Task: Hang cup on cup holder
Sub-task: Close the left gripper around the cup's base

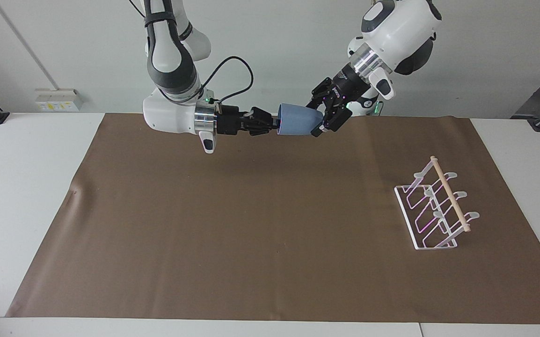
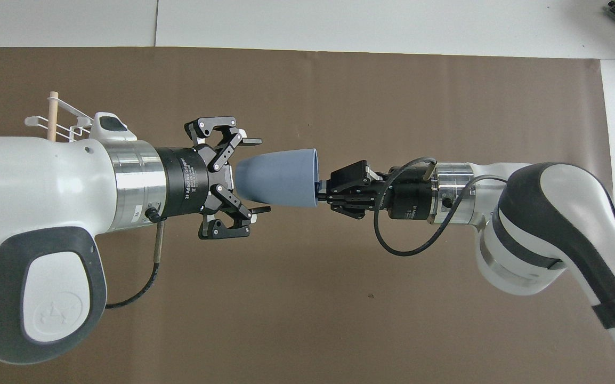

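While the right gripper [image 2: 322,192] pinches the cup's [image 2: 281,177] rim at 3 o'clock, the left gripper [image 2: 254,176], fingers spread, should clamp the base squarely before release.

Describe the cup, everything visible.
The cup is a small light-blue tumbler, matte like plastic, handleless, tapering from a wide rim to a narrower base. It lies on its side in the air above the brown mat. The right gripper is shut on its rim. Its base points into the left gripper, whose open fingers straddle the narrow end. It is well away from the cup holder.
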